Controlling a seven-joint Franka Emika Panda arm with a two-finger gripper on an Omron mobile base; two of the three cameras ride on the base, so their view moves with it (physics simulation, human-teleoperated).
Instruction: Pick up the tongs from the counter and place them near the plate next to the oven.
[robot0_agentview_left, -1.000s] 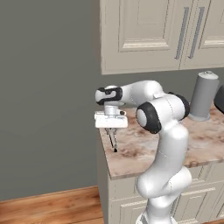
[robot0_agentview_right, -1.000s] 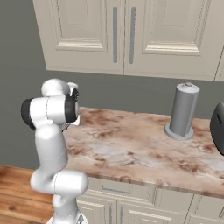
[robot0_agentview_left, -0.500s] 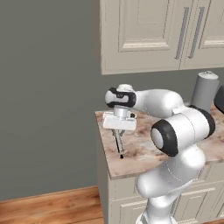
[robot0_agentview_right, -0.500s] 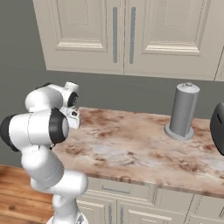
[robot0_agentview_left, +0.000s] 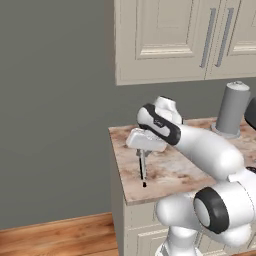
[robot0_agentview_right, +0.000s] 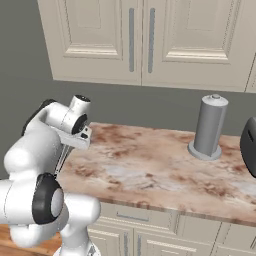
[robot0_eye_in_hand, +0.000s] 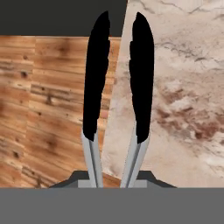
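Tongs (robot0_agentview_left: 143, 169) shifted rightward (gripper (robot0_agentview_left: 142, 156) clamped).

The tongs (robot0_agentview_left: 143, 167) hang upright in the gripper (robot0_agentview_left: 142, 155), lifted off the bench (robot0_agentview_left: 170, 172). They are slim and silver-grey, with small black ends, the lower one pointing down above the bench's front left corner. In the hand view the tongs (robot0_eye_in_hand: 117, 87) show as two grey arms that end in long black tips, slightly parted. The bench (robot0_agentview_right: 150, 170) is brown-and-beige marbled stone over cream panelled cabinets.
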